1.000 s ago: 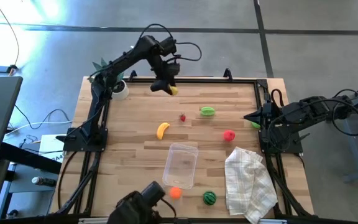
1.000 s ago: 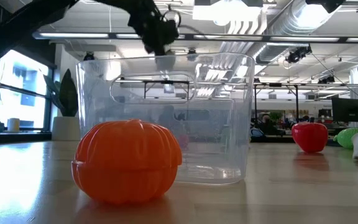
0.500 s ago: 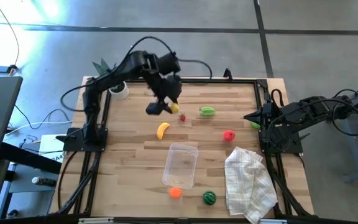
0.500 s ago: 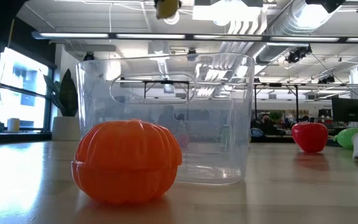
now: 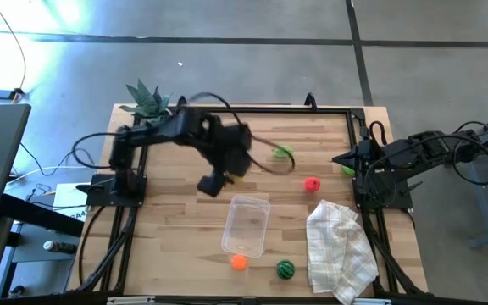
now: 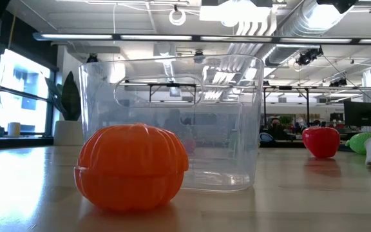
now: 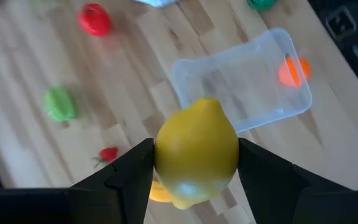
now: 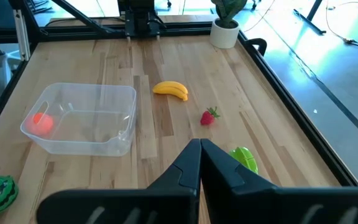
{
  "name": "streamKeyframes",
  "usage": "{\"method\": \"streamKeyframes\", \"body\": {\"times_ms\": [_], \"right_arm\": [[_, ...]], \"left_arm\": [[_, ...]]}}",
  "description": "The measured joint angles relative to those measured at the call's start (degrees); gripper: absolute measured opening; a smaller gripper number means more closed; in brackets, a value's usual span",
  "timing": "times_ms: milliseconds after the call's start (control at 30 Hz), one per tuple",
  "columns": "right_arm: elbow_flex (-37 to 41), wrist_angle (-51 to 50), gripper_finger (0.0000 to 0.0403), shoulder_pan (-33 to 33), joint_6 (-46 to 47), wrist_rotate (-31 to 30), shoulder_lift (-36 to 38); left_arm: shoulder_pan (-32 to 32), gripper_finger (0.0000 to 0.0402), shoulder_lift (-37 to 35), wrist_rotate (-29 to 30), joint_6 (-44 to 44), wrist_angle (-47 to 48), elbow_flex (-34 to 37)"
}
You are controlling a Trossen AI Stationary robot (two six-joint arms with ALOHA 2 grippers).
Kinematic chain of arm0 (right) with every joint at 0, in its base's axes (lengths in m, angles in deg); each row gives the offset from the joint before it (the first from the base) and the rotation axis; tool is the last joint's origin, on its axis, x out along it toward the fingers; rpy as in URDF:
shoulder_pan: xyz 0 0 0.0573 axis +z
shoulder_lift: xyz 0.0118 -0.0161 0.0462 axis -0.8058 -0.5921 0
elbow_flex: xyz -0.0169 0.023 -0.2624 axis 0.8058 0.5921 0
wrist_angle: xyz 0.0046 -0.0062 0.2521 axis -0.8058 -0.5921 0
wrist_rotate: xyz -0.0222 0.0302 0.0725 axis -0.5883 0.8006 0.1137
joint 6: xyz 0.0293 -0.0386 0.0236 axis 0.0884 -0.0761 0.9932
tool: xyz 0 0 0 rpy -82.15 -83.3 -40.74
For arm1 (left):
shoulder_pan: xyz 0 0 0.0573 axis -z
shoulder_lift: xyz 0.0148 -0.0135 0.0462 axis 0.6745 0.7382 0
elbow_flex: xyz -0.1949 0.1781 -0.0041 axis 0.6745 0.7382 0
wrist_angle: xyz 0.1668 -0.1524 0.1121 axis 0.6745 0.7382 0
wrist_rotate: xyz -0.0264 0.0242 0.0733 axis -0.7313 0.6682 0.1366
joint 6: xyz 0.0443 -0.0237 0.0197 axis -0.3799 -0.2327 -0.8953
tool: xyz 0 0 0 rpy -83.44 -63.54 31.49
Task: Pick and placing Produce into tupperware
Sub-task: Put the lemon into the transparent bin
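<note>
My left gripper (image 7: 196, 163) hangs above the middle of the table (image 5: 168, 212), shut on a yellow lemon (image 7: 196, 149). In the high view it (image 5: 230, 175) is just on the far side of the clear tupperware (image 5: 246, 224). An orange (image 6: 133, 167) rests on the table against the tub's near end. A red fruit (image 5: 312, 184), a green one (image 5: 283, 152), a strawberry (image 8: 210, 116), a banana (image 8: 171, 89) and a watermelon (image 5: 285, 269) lie loose on the wood. My right gripper (image 8: 199, 149) waits shut at the right edge. My left gripper pinches the lemon between its two fingers (image 7: 132, 171), one on each of its opposite sides (image 7: 161, 155). The fingers point steeply down from above. The lemon is lifted clear, high over the table, with the banana and the tupperware below it.
A white checked cloth (image 5: 339, 246) lies at the near right. A potted plant (image 5: 146, 97) stands at the far left corner. Black frame rails (image 5: 252, 108) run along the table's edges.
My left gripper has carried the lemon from the far edge toward the table's middle and the tupperware, rising out of the top of the low view and rolling its wrist as it went. The lemon has stayed between its fingers.
</note>
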Motion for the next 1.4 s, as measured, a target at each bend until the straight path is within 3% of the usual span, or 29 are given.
{"method": "streamKeyframes", "body": {"times_ms": [367, 767, 967, 1400], "right_arm": [[0.0, 0.01, 0.0, -0.02, 0.0, 0.0, -0.01], [0.02, -0.02, 0.0, -0.02, 0.0, 0.0, -0.02], [0.02, -0.07, 0.0, 0.0, 0.0, 0.01, -0.02], [0.02, -0.07, 0.0, -0.01, 0.0, 0.0, -0.02]], "left_arm": [[6.9, 0.0204, 7.89, 0.16, -6.49, -7.86, 6.93], [10.17, 0.0205, 14.18, 1.2, -2.09, -19.19, 18.01], [10.06, 0.0205, 18.21, 1.55, 0.25, -23.77, 18.8], [10.08, 0.0205, 23.16, 5.25, 3.0, -22.23, 18.7]]}}
